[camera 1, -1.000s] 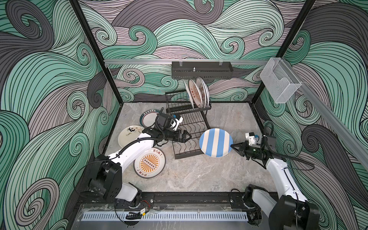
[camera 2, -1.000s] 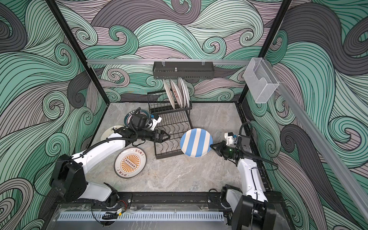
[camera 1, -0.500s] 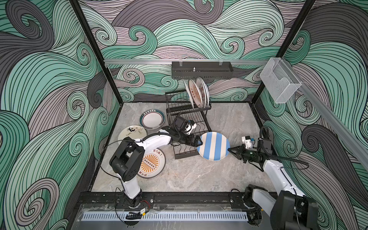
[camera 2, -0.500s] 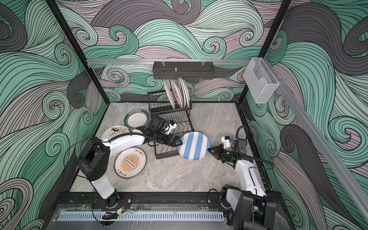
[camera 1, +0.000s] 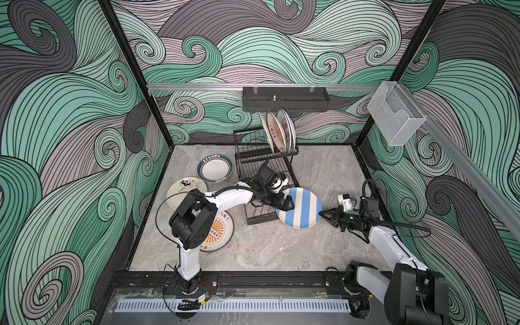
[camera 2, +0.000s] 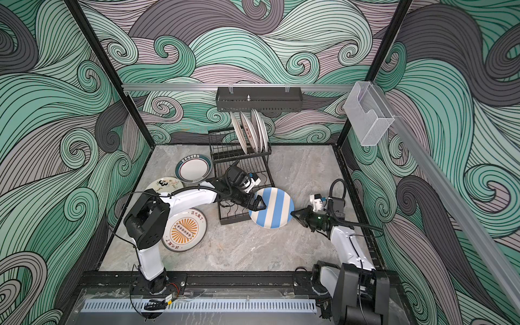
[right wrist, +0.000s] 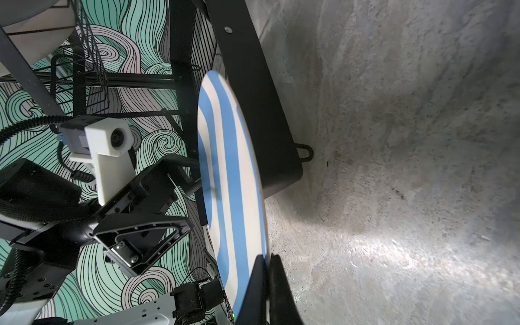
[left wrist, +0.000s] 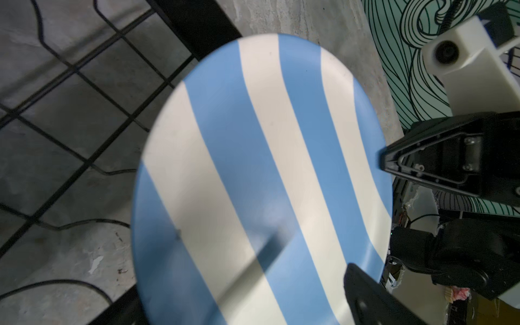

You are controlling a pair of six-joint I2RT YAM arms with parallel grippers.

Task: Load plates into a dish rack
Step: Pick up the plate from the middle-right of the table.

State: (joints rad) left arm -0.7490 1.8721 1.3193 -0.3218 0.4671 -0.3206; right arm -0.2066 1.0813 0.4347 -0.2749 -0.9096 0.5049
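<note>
L arm (camera 1: 230, 198) laid low across dish rack (camera 1: 254, 153) lower tier, L fingers (left wrist: 371, 298) spread wide at striped plate (camera 1: 302, 209) left rim, not gripping. Plate held just off surface (camera 1: 267, 247) by rack's front corner. R arm (camera 1: 391, 244) stretched fwd, low; R fingers (right wrist: 257, 292) pinching plate's right rim.

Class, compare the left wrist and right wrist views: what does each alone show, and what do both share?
Left wrist only: the striped plate face-on, the lower grid of the dish rack, the right arm's camera. Right wrist only: the plate edge-on, the left arm's camera, the whole open left gripper. Both: plate, rack, grey table, right gripper shut on the rim.
</note>
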